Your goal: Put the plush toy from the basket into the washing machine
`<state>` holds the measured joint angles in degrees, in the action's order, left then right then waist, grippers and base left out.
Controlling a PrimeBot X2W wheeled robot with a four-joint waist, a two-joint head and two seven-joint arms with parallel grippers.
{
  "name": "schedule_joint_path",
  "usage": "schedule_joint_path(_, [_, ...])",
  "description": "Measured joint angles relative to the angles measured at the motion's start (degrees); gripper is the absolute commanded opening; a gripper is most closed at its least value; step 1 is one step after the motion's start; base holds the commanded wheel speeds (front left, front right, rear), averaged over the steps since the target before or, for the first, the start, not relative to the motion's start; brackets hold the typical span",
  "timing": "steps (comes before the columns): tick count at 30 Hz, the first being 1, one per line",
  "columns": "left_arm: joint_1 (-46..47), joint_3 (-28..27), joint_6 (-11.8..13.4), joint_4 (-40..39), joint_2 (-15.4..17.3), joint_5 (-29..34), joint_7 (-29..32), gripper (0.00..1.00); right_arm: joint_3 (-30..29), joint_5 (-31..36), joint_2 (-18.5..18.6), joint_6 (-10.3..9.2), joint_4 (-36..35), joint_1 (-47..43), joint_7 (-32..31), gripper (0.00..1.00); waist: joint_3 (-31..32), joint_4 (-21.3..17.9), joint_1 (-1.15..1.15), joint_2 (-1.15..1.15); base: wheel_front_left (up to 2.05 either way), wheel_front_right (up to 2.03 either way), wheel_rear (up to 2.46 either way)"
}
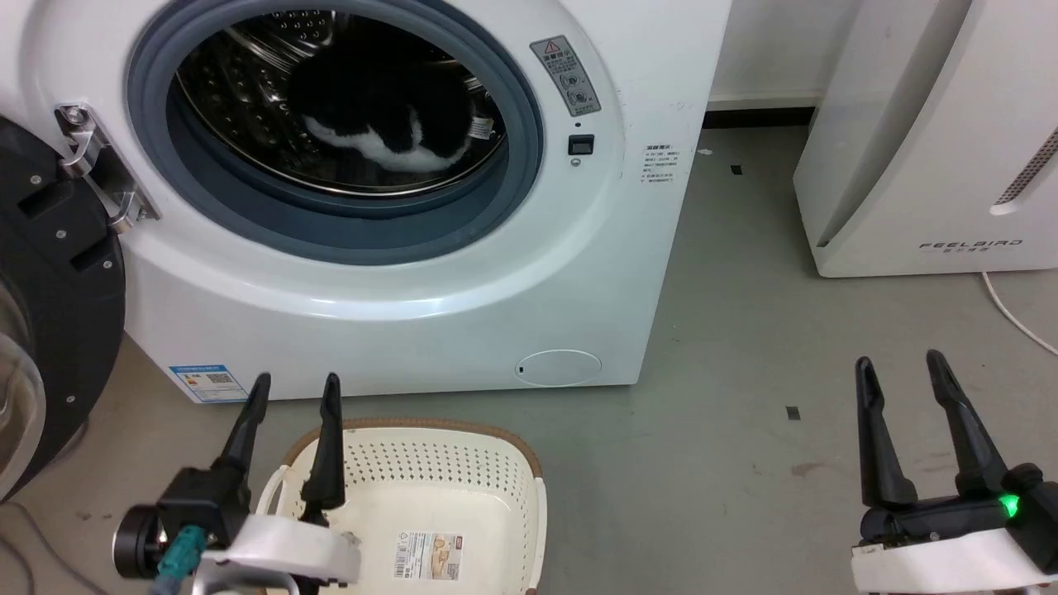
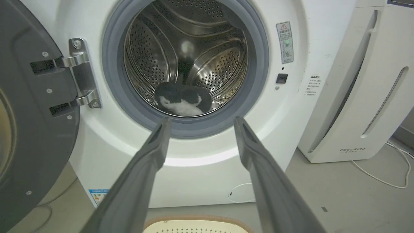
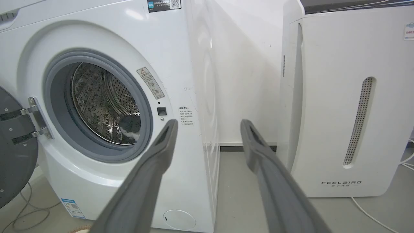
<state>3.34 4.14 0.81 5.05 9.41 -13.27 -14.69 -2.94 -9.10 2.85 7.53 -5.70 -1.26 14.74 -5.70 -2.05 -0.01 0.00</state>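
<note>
The black-and-white plush toy (image 1: 384, 116) (image 2: 182, 101) (image 3: 131, 127) lies at the bottom of the steel drum inside the white washing machine (image 1: 463, 273) (image 2: 200, 168) (image 3: 181, 42), whose dark round door (image 1: 50, 330) (image 2: 29, 129) hangs open to the left. The cream perforated basket (image 1: 430, 471) (image 2: 197, 224) sits on the floor in front of the washer, holding nothing but its bottom sticker. My left gripper (image 1: 293, 388) (image 2: 200, 121) is open above the basket's left end, fingers pointing at the washer. My right gripper (image 1: 901, 365) (image 3: 208, 123) is open over bare floor to the right.
A white FEELBIRD appliance (image 1: 934, 140) (image 2: 362, 81) (image 3: 343, 97) stands right of the washer, with a white cable (image 1: 1012, 314) trailing on the grey floor. A gap of floor (image 3: 226, 194) separates the two machines. Cables (image 3: 29, 207) lie under the open door.
</note>
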Motion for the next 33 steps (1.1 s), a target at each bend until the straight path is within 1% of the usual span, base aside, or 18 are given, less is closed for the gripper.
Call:
schedule_joint_path(3, [-1.5,-0.9,-0.3,-0.2,-1.5,1.0,0.0,1.00,0.0,0.0,0.0,0.00,0.1,-0.2,0.0,1.00,0.2,0.0,0.00,0.00,0.00,0.00,0.00])
schedule_joint_path(8, [-2.4,-2.7,-1.0,-0.4,-2.9,2.4,0.0,1.00,0.4,0.0,0.0,0.00,0.2,-0.6,0.0,1.00,0.2,0.1,0.00,0.00,0.00,0.00,0.00])
schedule_joint_path(9, [-2.4,-3.0,-1.5,-0.4,-3.1,2.7,0.0,1.00,0.4,0.0,0.0,0.00,0.2,-0.6,0.0,1.00,0.1,0.1,0.00,0.00,0.00,0.00,0.00])
schedule_joint_path(10, [-2.4,-3.1,-1.7,-0.4,-3.3,2.8,0.0,0.00,0.4,0.0,0.0,0.00,0.3,-0.6,0.0,0.00,0.1,0.2,0.01,0.00,0.00,0.00,0.00])
schedule_joint_path(33, [-2.4,-3.1,-1.7,-0.7,-3.5,3.8,2.1,0.00,0.6,0.9,0.0,0.00,0.9,-0.6,-2.0,0.00,1.0,0.4,0.01,0.00,0.00,0.00,0.00])
